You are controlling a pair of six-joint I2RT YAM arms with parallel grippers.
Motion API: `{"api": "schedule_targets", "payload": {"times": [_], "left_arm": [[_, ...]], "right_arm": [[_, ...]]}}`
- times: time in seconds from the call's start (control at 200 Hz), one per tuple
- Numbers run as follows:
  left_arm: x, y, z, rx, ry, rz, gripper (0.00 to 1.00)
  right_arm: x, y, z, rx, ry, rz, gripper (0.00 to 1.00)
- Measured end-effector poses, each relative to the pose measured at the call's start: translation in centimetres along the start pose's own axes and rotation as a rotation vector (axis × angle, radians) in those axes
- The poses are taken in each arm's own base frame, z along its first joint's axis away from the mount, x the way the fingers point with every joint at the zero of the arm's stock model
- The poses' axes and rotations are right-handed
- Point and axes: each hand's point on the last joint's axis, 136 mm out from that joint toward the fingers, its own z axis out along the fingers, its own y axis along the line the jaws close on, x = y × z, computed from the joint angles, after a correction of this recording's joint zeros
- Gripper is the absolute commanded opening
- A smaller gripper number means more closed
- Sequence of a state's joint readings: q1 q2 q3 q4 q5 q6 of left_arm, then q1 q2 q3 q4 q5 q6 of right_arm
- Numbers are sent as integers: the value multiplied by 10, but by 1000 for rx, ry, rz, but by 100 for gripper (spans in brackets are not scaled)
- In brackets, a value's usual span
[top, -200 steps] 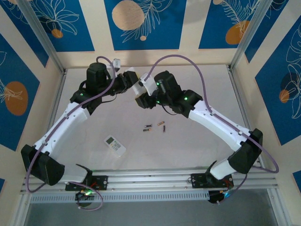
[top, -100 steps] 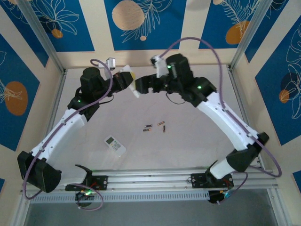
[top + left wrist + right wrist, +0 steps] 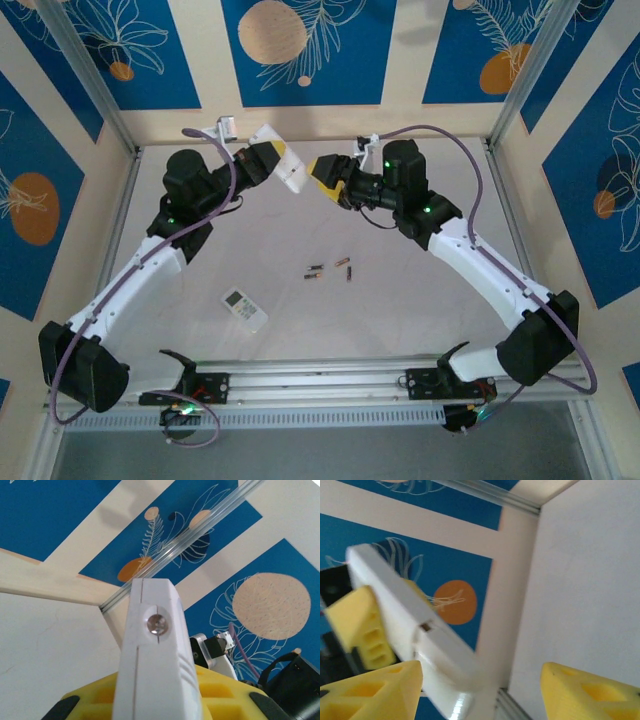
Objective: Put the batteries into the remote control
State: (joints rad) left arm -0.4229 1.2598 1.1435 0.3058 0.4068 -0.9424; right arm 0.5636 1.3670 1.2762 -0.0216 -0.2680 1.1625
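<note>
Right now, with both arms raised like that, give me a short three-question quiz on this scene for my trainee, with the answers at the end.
1. True or false: the left gripper is shut on a white remote.
2. The right gripper is: A open, B shut on a battery, C shut on a screwdriver.
3. Where do the batteries lie?
Key: 1 true; 2 A; 3 loose on the table, between the two arms.
</note>
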Motion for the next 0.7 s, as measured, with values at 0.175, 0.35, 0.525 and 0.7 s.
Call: {"api": "schedule_targets", "payload": {"times": [0.175, 0.35, 0.525, 0.7], "left_arm": [[-2, 0, 2, 14, -16, -37, 6], [-6, 0, 3, 21, -39, -63, 6], [-6, 12, 2, -11, -66, -105, 6], [-9, 17, 1, -9, -89, -153, 6]], "right_arm": [[5, 20, 5, -84, 23, -12, 52], [8, 15, 12, -80, 39, -1, 39], [8, 10, 14, -63, 38, -13, 28], [6, 8, 13, -57, 29, -12, 28]]}}
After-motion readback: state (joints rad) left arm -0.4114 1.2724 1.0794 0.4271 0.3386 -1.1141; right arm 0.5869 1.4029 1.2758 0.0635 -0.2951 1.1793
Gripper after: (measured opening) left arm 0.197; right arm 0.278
